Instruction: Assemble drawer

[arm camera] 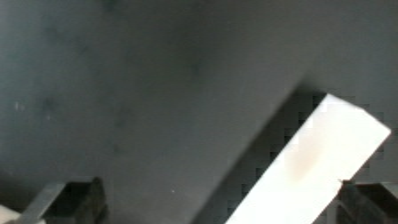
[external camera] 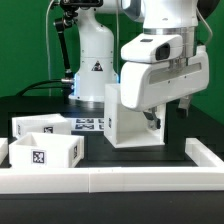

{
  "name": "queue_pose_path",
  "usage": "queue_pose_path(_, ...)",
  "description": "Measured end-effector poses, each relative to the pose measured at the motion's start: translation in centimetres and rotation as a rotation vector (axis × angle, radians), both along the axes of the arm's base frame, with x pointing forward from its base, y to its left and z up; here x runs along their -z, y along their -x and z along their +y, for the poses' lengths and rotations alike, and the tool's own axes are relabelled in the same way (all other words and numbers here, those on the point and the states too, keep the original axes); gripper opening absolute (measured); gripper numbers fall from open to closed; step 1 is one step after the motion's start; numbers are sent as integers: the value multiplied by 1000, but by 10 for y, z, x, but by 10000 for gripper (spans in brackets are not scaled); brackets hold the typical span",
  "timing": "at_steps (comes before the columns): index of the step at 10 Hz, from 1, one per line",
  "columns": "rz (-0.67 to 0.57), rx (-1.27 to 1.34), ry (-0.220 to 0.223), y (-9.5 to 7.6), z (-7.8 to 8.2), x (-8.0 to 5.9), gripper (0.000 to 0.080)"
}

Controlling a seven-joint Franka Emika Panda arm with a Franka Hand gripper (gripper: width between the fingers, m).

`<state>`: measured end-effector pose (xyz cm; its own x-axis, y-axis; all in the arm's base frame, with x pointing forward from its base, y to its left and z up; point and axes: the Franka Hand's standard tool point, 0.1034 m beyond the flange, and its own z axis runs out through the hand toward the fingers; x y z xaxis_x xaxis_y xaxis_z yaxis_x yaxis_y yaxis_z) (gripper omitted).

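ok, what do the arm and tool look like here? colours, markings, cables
The arm is made of glossy white rounded links. Its white base carries a black triangular marking. Beside it, on the exterior view's left, run black cables. The tool has a boxy white and light-grey housing and two dark fingers.

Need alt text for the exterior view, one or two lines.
White robot arm's claw hangs open at the tall boxy drawer shell mid-table. Two small trays sit at the exterior view's left, beyond a long white rail.
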<state>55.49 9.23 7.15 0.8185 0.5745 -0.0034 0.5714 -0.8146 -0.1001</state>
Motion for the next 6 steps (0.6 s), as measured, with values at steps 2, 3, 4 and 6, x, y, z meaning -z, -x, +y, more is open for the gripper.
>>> queue_pose_path(2, 14, 143, 1, 0, 1, 0, 650)
queue_pose_path(3, 21, 224, 5, 0, 1, 1, 650)
queue_pose_path(4, 27, 284, 8, 1, 2, 1, 650)
queue_pose_path(6, 26, 376, 23, 13, 5, -6, 650)
